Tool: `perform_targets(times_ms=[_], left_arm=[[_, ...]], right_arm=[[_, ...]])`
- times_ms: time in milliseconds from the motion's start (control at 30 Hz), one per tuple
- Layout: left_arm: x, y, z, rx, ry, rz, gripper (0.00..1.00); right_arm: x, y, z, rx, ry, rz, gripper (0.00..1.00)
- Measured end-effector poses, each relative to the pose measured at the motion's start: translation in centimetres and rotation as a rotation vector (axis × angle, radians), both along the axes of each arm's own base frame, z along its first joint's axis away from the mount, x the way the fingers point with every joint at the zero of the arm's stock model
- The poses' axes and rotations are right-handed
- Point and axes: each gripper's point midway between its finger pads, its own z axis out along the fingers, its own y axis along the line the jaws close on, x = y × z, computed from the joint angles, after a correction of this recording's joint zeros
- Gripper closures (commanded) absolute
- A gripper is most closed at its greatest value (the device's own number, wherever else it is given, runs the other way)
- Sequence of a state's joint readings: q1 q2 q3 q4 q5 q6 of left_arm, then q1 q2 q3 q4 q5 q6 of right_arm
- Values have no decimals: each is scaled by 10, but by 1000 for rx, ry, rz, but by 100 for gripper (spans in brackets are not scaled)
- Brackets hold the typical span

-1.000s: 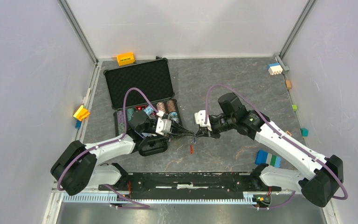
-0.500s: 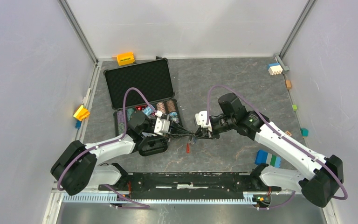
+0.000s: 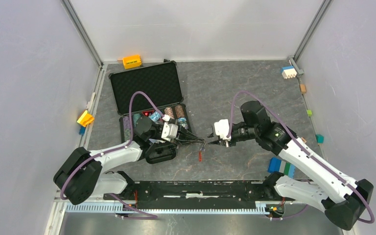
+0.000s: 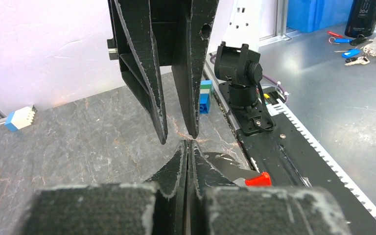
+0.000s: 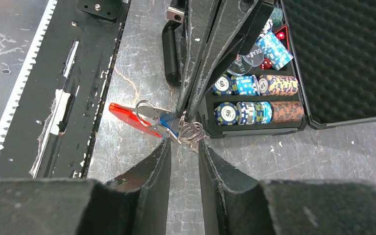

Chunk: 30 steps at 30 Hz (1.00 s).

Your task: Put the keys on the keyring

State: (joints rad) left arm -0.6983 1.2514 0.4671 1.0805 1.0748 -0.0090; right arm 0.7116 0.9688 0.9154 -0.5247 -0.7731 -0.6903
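Observation:
My left gripper (image 3: 201, 143) is shut on the keyring (image 5: 192, 132), a bunch of silvery wire rings pinched at its tips well above the table. From the rings hang a red flat strip (image 5: 132, 119) and a key with a blue head (image 5: 169, 122); in the left wrist view the strip (image 4: 258, 179) pokes out from behind the shut fingers. My right gripper (image 5: 184, 143) faces the left one tip to tip, open, with one finger on each side of the rings and nothing held. In the top view it (image 3: 210, 142) sits just right of the left gripper's tips.
An open black case (image 3: 147, 88) with rows of poker chips (image 5: 254, 98) lies behind the left arm. Blue and green blocks (image 3: 281, 166) lie by the right arm's base. A black rail (image 3: 200, 188) runs along the near edge. Small blocks sit at the table's edges.
My right gripper has opened and risen a little. The left gripper has stayed shut and hardly moved.

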Motion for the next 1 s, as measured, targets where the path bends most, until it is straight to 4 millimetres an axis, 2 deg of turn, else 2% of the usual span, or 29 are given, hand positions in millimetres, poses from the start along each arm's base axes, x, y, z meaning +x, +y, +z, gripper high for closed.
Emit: perform_targets(times_ms=[300,633,1000], left_arm=[[4,-2,-4,7,42,13,98],[5,-3,-3,4,63,17,98],[4,-3,-1,-2,63,16,98]], right_arm=[[2,4,-3,1,12,6,69],[3,9,-8,7,30,19,78],[2,10,-15,4,56,20,78]])
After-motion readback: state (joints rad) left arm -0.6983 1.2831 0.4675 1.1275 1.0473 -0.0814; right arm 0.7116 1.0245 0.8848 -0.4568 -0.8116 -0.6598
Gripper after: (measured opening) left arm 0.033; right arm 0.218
